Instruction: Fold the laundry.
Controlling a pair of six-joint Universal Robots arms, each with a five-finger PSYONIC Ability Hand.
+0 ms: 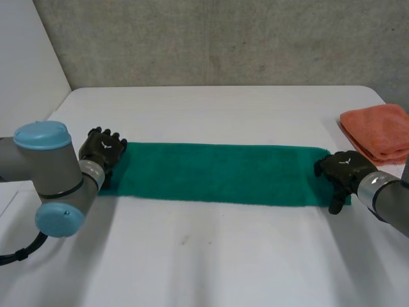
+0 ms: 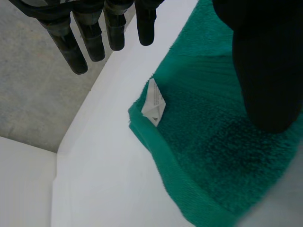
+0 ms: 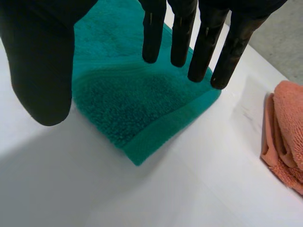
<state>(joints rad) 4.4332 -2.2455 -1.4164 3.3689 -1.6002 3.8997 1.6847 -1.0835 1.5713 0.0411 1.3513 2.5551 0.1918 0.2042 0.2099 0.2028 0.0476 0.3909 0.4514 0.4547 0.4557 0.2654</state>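
A green towel (image 1: 217,173) lies flat as a long strip across the white table (image 1: 211,256). My left hand (image 1: 102,150) hovers over its left end, fingers (image 2: 90,38) straight and thumb apart, holding nothing. That end of the towel (image 2: 213,132) carries a white care label (image 2: 154,102). My right hand (image 1: 342,171) is above the towel's right end (image 3: 137,109), with fingers (image 3: 203,42) straight and spread and nothing pinched.
A folded orange towel (image 1: 378,132) rests at the table's right edge, seen beside my right hand as the orange towel (image 3: 286,137). A grey wall (image 1: 217,38) rises behind the table. The table's far left corner (image 2: 71,142) lies just beyond my left hand.
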